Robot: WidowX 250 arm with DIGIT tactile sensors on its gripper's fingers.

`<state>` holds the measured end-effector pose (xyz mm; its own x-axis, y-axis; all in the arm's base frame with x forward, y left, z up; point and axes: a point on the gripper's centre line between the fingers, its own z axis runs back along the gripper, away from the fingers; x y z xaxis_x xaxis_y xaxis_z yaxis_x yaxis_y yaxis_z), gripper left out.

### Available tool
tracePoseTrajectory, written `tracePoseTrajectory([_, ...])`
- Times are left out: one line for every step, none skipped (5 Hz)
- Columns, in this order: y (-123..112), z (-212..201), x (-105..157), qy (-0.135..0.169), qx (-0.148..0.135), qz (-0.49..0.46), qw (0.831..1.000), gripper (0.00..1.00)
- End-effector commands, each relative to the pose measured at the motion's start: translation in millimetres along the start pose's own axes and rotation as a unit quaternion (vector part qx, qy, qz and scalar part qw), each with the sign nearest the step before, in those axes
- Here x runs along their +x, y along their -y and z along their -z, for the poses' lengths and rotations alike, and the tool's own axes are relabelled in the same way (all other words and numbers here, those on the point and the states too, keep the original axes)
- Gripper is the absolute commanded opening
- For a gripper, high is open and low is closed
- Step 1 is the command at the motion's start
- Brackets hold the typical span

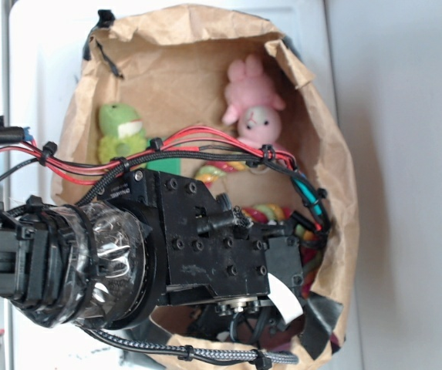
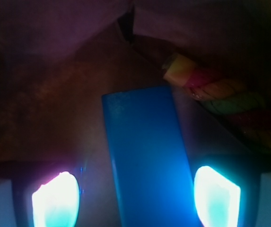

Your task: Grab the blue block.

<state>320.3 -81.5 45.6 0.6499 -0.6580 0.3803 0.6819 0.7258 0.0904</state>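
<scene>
Straddling the blue block (image 2: 147, 156), the jaws stand open, neither pad touching.

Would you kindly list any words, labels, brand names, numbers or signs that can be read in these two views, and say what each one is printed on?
None can be read in either view.
White tag on the gripper: looks blank, too small to tell.
Blue block in the wrist view: plain, no print.
Paper bag, pink plush and green plush: no lettering visible.
</scene>
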Motion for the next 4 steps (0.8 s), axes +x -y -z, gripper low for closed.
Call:
tracePoseTrajectory([-0.8,1.8,19.0,0.009,0.006,0.018,1.000,1.00])
tracePoseTrajectory([-2.4,8.5,19.6,0.004,0.008,0.022,1.000,1.00])
tracePoseTrajectory([-3.1,13.7,18.8,-0.003,0.011,0.023,1.000,1.00])
tracePoseTrajectory([-3.5,14.5,18.2,0.000,0.010,0.024,1.000,1.00])
